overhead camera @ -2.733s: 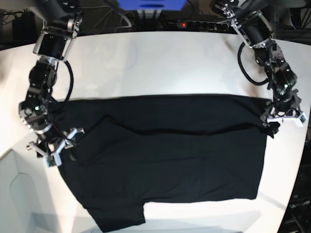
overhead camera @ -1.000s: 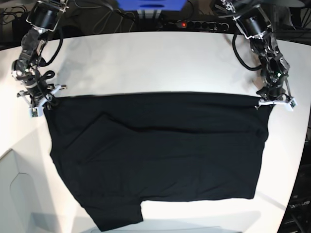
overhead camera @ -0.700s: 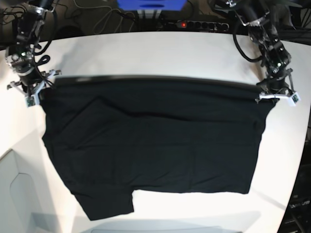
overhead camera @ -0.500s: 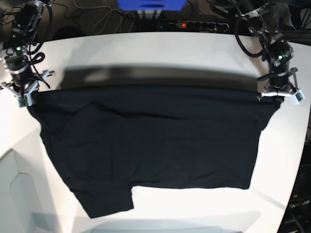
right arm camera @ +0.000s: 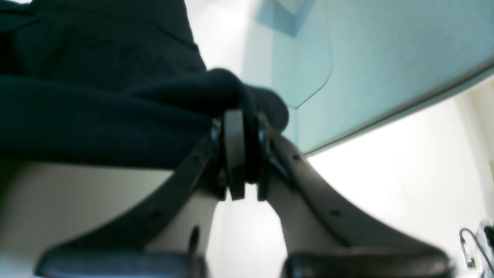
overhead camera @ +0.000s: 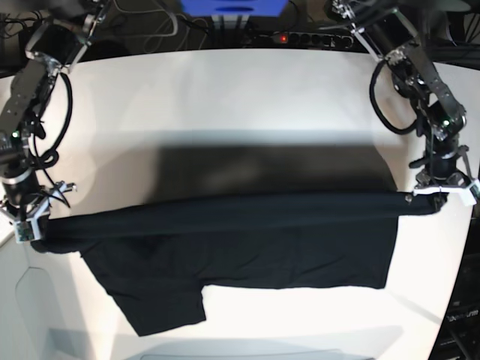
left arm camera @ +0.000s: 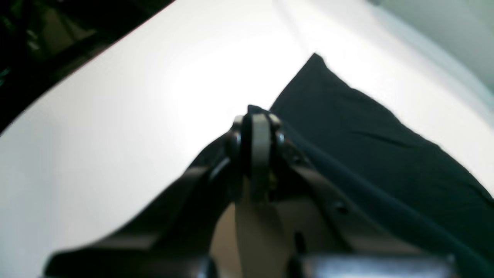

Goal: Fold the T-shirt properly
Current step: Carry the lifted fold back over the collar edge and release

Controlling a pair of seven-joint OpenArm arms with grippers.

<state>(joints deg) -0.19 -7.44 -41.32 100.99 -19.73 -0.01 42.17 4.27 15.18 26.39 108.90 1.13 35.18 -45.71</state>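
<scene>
The black T-shirt (overhead camera: 247, 255) lies on the white table (overhead camera: 225, 97). Its far edge is raised and stretched taut in a band between both grippers. My left gripper (overhead camera: 441, 193), on the right in the base view, is shut on one end of that edge. My right gripper (overhead camera: 31, 229), on the left, is shut on the other end. In the left wrist view the gripper (left arm camera: 257, 116) pinches cloth, with the T-shirt (left arm camera: 386, 154) sloping to the table. In the right wrist view the gripper (right arm camera: 243, 116) clamps a bunched fold of the T-shirt (right arm camera: 96, 116). The neck label is hidden.
A power strip (overhead camera: 300, 37) and cables run along the table's back edge beside a blue box (overhead camera: 232, 6). A pale grey-blue panel (overhead camera: 37, 315) sits at the front left corner. The shirt's shadow falls on the table behind the raised edge.
Both grippers have moved from the back toward the front, carrying the shirt's far edge raised above the rest of the shirt. The visible flat area of cloth has shrunk.
</scene>
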